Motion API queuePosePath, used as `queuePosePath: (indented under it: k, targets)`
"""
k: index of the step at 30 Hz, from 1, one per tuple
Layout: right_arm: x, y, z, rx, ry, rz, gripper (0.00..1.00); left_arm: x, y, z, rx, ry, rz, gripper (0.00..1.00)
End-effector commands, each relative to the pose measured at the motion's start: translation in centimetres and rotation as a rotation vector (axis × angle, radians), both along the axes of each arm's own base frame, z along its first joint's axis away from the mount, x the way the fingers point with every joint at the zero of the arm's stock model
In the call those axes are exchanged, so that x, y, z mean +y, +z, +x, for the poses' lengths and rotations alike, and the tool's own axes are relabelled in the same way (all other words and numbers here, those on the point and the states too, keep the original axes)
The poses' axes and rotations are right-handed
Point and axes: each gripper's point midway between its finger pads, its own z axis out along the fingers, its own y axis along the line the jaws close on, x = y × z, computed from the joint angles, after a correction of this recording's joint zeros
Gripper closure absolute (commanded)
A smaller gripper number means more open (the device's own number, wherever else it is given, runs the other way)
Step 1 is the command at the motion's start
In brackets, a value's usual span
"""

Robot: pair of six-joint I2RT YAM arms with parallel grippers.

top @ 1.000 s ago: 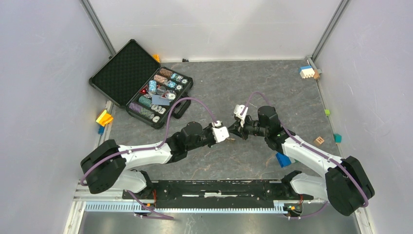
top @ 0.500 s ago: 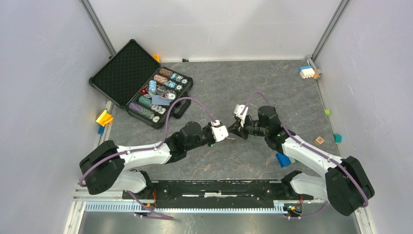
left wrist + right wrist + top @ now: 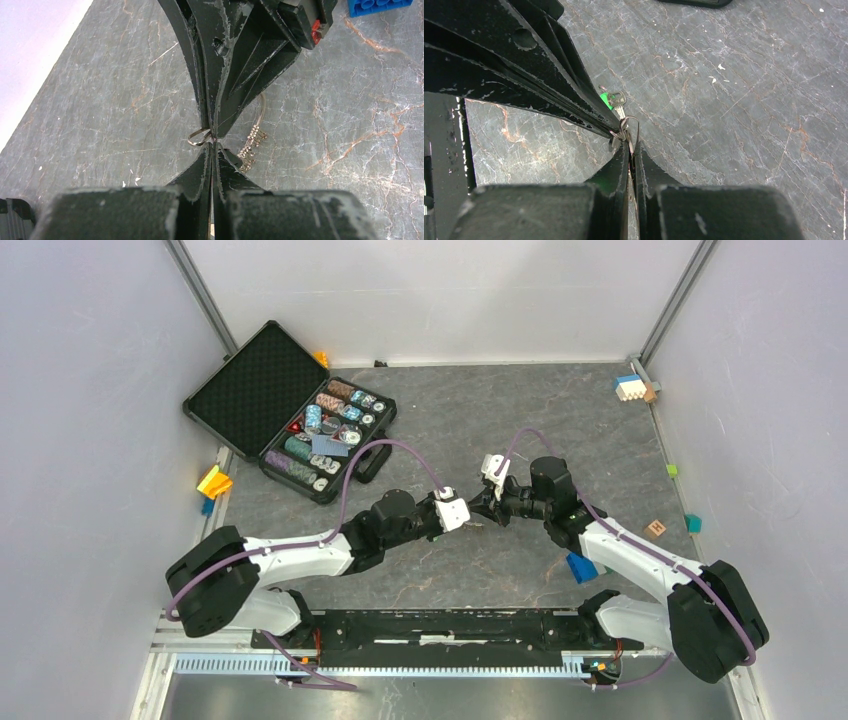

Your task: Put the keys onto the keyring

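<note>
My left end effector is pressed shut beside the green key. My right end effector pinches the keyring.

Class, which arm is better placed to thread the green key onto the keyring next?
Left. The left hand is shut beside the green key, at the keyring; the right hand is shut on the ring, holding it steady.

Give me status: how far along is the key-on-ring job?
Done: keyring with its plain keys is pinched in the right gripper. In hand: left gripper is shut beside the green key, at the ring; threaded or not, can't tell. Remaining: the black key, not in view.
</note>
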Motion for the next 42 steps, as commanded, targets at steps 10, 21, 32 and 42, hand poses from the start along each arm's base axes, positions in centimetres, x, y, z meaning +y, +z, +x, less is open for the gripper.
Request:
queuePosePath:
  k: [10,21,32,42]
  targets:
    - [0.8,2.5,0.7,-0.06,0.015,0.056,1.0,-0.7,3.1,0.6,-0.043,0.005,-0.086,0.98]
    - [0.7,2.0,0.8,-0.053,0.013,0.044,1.0,-0.7,3.7,0.3,-0.045,-0.007,-0.103,0.98]
    - [0.7,2.0,0.9,-0.054,0.011,0.041,1.0,-0.8,3.6,0.3,-0.043,-0.009,-0.099,0.98]
    - [0.7,2.1,0.7,-0.056,0.017,0.046,1.0,-1.0,2.9,0.5,-0.034,-0.009,-0.081,0.98]
